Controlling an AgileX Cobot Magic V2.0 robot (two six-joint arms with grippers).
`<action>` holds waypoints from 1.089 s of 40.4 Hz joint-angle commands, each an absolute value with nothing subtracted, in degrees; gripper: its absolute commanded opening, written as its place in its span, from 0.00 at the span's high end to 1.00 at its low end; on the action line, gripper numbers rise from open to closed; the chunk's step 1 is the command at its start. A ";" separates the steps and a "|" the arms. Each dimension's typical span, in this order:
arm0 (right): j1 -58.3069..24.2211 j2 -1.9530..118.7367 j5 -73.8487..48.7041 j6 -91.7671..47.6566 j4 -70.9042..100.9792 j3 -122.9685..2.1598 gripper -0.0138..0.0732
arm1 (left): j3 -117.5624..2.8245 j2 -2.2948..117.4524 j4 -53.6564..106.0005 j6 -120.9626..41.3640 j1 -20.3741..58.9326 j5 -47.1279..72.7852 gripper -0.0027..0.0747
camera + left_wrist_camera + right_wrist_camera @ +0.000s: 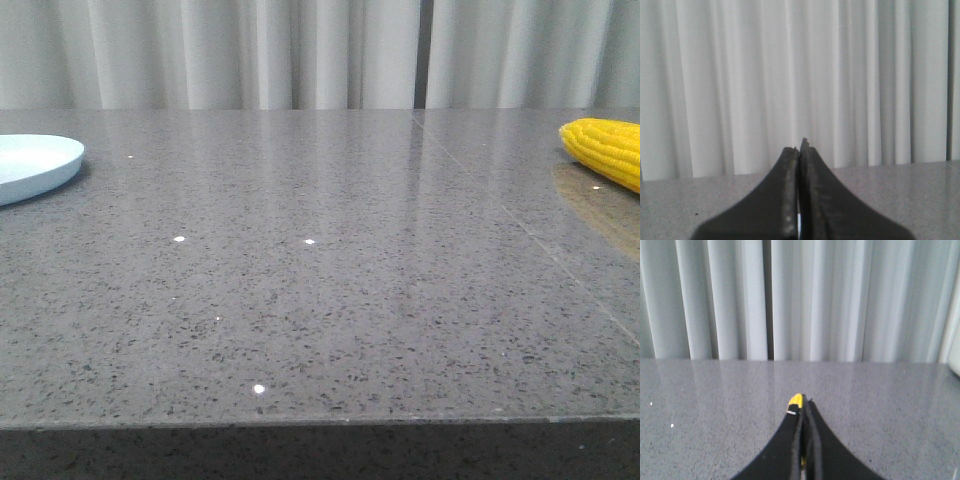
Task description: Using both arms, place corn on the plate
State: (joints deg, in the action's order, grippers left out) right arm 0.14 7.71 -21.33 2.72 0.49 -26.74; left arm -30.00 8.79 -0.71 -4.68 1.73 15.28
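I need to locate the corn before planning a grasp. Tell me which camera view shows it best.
The front view. The corn lies at the table's far right, cut off by the frame edge, with its kernel rows clear. The left wrist view shows none of it. The right wrist view shows only a yellow speck beyond the shut fingers, too small to identify.

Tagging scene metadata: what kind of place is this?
Probably a lab or demo bench, not a kitchen: grey speckled stone table, pale pleated curtain behind, only a plate and corn out.
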 commanded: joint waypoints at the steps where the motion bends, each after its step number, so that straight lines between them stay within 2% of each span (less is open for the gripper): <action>1: 0.41 13.49 -24.12 2.40 0.39 -32.96 0.92 | -35.31 14.07 -0.76 -4.18 1.66 17.38 0.99; 7: 0.41 19.97 -30.31 2.40 0.39 -36.47 0.92 | -36.33 19.82 -0.87 -4.18 1.66 21.96 0.99; 22: 0.41 28.43 -30.72 2.40 0.43 -36.26 0.92 | -36.12 27.45 -0.87 -4.18 1.66 25.05 0.99; 25: 0.41 28.44 -30.66 2.34 0.43 -36.26 0.88 | -36.12 27.96 0.00 -4.18 1.66 25.05 0.99; 27: 0.41 28.44 -30.66 1.83 0.43 -36.26 0.80 | -36.12 28.23 0.44 -4.18 1.66 25.18 0.97; 29: 0.41 28.44 -30.66 1.70 0.43 -36.26 0.68 | -36.12 28.35 0.77 -4.18 1.66 25.76 0.90; 31: 0.41 28.44 -30.66 1.70 0.43 -36.26 0.52 | -36.12 28.59 0.77 -4.18 1.66 26.50 0.78; 35: 0.41 28.44 -30.71 1.70 0.43 -36.26 0.27 | -36.12 28.59 0.77 -4.18 1.66 27.65 0.46; 37: 0.41 28.44 -30.71 1.70 0.43 -36.26 0.20 | -36.24 28.59 1.31 -4.18 1.66 28.35 0.35; 39: 0.41 28.44 -30.66 1.70 0.43 -36.26 0.19 | -36.90 28.59 2.49 -4.18 1.66 29.99 0.29; 44: 0.41 28.44 -30.87 1.70 0.43 -36.26 0.20 | -40.93 30.49 3.21 -4.43 1.66 36.52 0.30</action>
State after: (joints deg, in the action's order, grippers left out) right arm 0.14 27.74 -34.64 2.38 0.49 -34.34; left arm -36.58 28.70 2.03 -4.68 1.73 37.14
